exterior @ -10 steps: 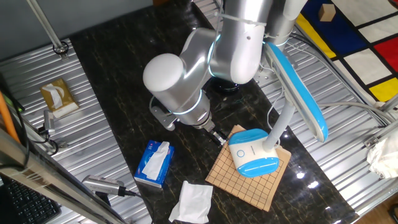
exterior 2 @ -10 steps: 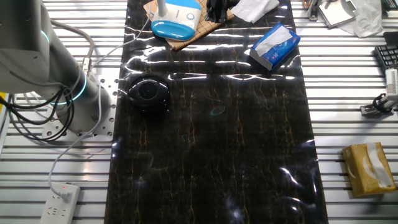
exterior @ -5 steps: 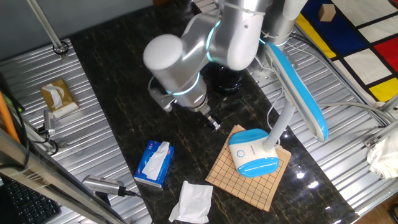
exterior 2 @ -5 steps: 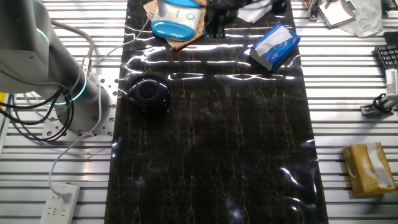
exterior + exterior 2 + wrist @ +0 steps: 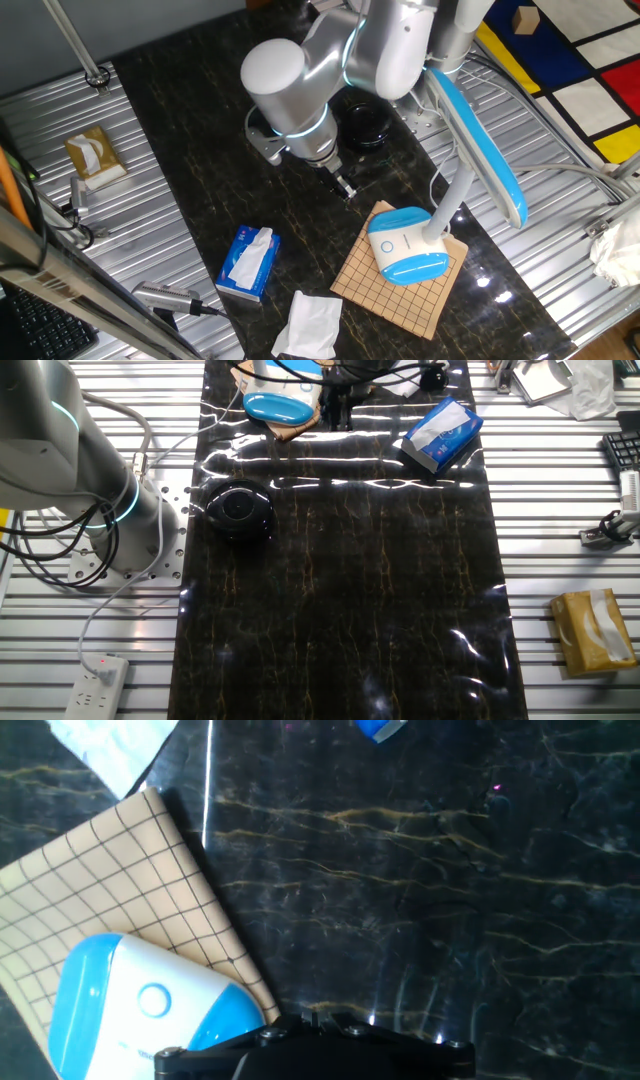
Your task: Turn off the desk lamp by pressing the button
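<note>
**Now hovering beside the lamp base, off the button**

Far left, on the ribbed metal bench (image 5: 60,215): a brown tissue box (image 5: 93,156) with a white sheet poking from its slot. Further right, on the dark marble-patterned mat (image 5: 190,150): a blue tissue pack (image 5: 247,263), torn open on top, white tissue showing inside; just below and right of it, a loose crumpled white tissue (image 5: 310,325). Next, the silver arm, bent down over the mat, gripper (image 5: 343,186) held low above the dark surface, near the upper-left corner of the gridded wooden board (image 5: 390,295) but apart from it. Fingers small and dark, closed. Behind the arm, a round black object (image 5: 366,120) on the mat. Right of the gripper, on the board: the desk lamp (image 5: 408,246), oval white-and-blue base flat on the grid, white neck rising up and right to the long blue-backed head. On top of the base, the button (image 5: 388,244), a small ringed circle, uncovered and untouched. Hand view: board at left, lamp base at lower left with the button (image 5: 153,1000) plain to see, bare marbled mat filling the rest. Far right, beyond the bench: a floor panel (image 5: 560,60) of red, yellow and white blocks with black lines.
</note>
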Controlling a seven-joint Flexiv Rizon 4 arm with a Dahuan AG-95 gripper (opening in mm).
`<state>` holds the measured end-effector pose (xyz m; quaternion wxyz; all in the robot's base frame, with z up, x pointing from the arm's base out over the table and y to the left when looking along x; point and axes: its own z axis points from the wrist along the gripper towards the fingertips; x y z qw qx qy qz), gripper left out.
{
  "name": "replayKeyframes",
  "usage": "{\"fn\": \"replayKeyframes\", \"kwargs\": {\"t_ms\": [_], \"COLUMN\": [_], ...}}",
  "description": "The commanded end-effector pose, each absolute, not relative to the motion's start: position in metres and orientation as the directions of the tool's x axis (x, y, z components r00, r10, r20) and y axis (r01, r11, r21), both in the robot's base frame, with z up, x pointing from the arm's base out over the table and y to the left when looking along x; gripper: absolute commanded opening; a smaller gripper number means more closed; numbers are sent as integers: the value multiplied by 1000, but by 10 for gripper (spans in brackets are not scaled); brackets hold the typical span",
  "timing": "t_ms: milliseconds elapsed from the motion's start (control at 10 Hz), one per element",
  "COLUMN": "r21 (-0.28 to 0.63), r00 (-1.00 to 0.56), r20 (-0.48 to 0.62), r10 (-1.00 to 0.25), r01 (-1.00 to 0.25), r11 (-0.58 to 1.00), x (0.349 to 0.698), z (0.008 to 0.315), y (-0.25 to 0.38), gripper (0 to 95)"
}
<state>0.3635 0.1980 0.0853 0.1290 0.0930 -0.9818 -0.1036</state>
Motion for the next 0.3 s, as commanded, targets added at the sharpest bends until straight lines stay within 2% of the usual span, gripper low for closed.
{"fn": "replayKeyframes", "kwargs": {"t_ms": [100,300], "r21": [229,230], "r00": [-948,-948], "r20": [236,236], "r10": [-213,-214], "r01": [-158,-160], "r11": [960,960], "x": [366,365], "z": [83,83], "y": [199,199], "gripper": [0,0]}}
